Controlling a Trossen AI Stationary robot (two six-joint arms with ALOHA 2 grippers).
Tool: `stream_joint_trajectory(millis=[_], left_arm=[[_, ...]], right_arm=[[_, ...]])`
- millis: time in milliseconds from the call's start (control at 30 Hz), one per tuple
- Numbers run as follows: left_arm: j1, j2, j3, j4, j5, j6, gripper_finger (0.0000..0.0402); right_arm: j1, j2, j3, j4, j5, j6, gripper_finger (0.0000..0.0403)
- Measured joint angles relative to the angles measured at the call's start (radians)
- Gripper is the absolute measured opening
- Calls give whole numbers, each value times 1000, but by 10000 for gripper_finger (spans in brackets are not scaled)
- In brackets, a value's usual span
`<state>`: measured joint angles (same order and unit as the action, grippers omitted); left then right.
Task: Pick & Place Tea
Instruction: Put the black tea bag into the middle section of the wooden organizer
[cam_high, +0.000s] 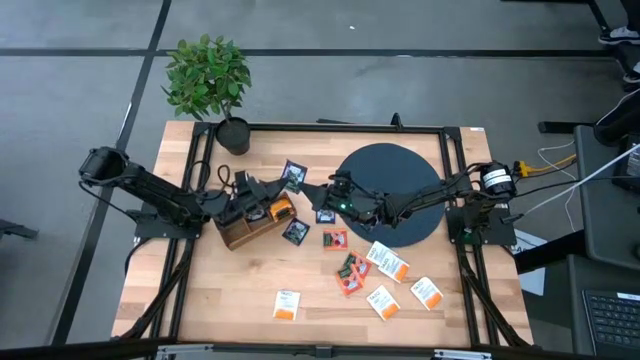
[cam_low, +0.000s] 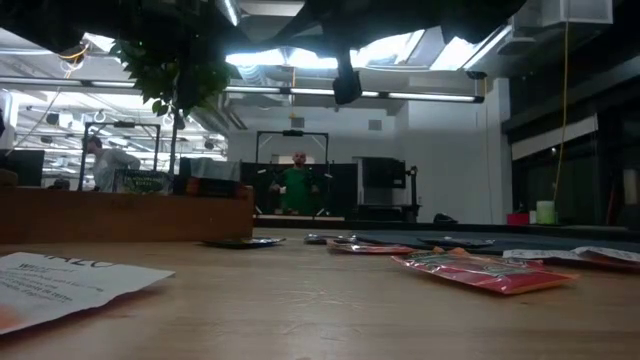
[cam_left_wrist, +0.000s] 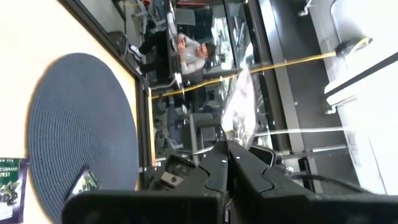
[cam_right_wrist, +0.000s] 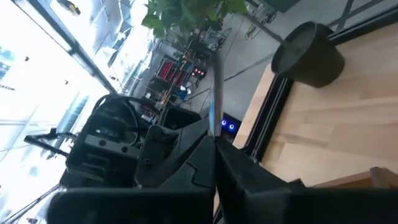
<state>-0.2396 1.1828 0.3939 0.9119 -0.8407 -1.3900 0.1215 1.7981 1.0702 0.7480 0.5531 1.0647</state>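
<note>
A dark tea sachet (cam_high: 293, 175) is up in the air above the table's middle, just beyond the wooden box (cam_high: 250, 225). My left gripper (cam_high: 274, 185) reaches it from the table's left and my right gripper (cam_high: 318, 186) from the right. Both are shut on it. Each wrist view shows it nearly edge-on between that arm's fingers. Several other sachets lie flat on the table: dark ones (cam_high: 296, 232), red ones (cam_high: 350, 272) and white-and-orange ones (cam_high: 388, 260). An orange sachet (cam_high: 281, 209) sits in the box. My left gripper pinches one end of the sachet (cam_left_wrist: 234, 133) between its two fingers, coming level from the table's left. The shiny sachet sticks out past the fingertips, clear of the table. My right gripper pinches the sachet's other end (cam_right_wrist: 216, 122) between its two fingers, coming level from the table's right. The sachet shows as a thin strip running on past the fingertips, lifted clear.
A dark round mat (cam_high: 395, 190) lies under my right arm. A potted plant (cam_high: 215, 85) stands at the far left corner. Black rails (cam_high: 455, 180) run along the table's sides. Bare wood shows at the near left (cam_high: 220, 290). People stand in the room behind (cam_low: 297, 185).
</note>
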Motion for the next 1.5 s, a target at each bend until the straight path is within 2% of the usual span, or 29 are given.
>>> stream_joint_trajectory(millis=[200,433,600,733,900,1100,1200,1333,1500], left_arm=[[-25,-5,0,4,77,50,2],[-73,-5,0,-5,85,69,2],[-88,-7,0,-20,134,87,2],[-87,-40,0,-102,189,78,2],[-69,-99,0,-259,316,50,2],[-24,-147,0,-428,551,25,2],[6,-159,34,-594,697,35,2],[47,-160,162,-950,862,150,2],[111,-141,364,-1382,961,353,2]], right_arm=[[-8,0,0,-43,-150,4,55],[-26,-8,0,-67,-321,-1,97],[-26,-68,0,-235,-359,-26,99],[-26,-144,0,-392,-360,-75,99],[-26,-239,0,-545,-371,-121,99],[-26,-292,-1,-663,-397,-153,99],[-25,-292,-1,-682,-428,-153,99],[-14,-292,-1,-723,-443,-157,99],[-4,-292,-1,-783,-451,-158,99]])
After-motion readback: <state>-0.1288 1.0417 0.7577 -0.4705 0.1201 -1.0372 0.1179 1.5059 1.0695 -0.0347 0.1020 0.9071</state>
